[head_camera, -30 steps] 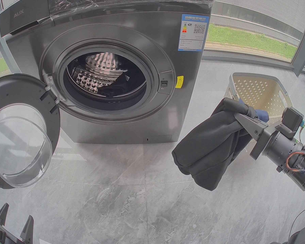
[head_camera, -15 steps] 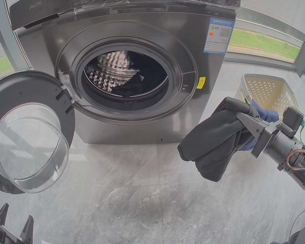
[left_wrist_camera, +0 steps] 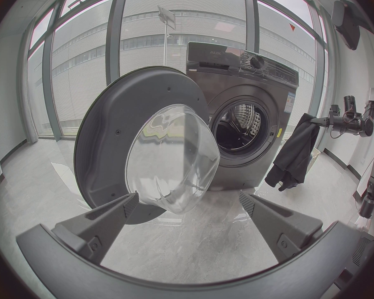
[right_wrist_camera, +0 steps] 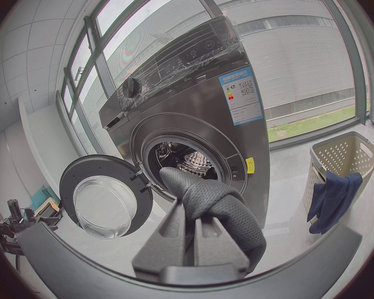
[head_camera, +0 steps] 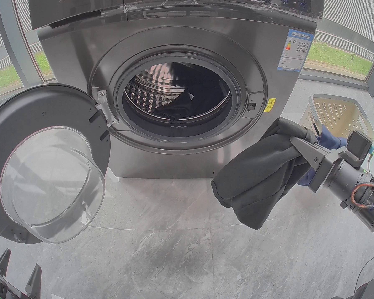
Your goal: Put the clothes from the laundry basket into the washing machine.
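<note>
Left gripper: the left gripper (head_camera: pixel 21 259) sits low at the near-left corner, its two dark fingers spread wide with nothing between them.
Door: and there's the round grey washer door with its clear domed glass (head_camera: pixel 50 167), swung fully open to the left on its hinge, hanging above the pale grey marbled floor (head_camera: pixel 166 246).
Machine: the silver-grey front-loading washing machine (head_camera: pixel 187 30) stands dead ahead, its control panel under clear plastic wrap and its porthole wide open.
Drum: inside the shiny perforated steel drum (head_camera: pixel 147 96) a dark piece of clothing (head_camera: pixel 191 100) lies at the bottom right of the opening.
Task garment: here's the big one, a dark grey heavy fabric garment (head_camera: pixel 257 175) dangling in mid-air, right of the porthole and in front of the machine's lower right corner, folded over and clear of the floor.
Right gripper: the right gripper (head_camera: pixel 297 142) has its grey fingers pinched tight on the top fold of that garment, the arm reaching in from the right edge.
Basket: the beige perforated plastic laundry basket (head_camera: pixel 340 113) stands on the floor just right of the machine, behind the right gripper.
Basket rim: a blue cloth garment (head_camera: pixel 326 140) is draped over the basket's near rim and hangs down outside it.
</note>
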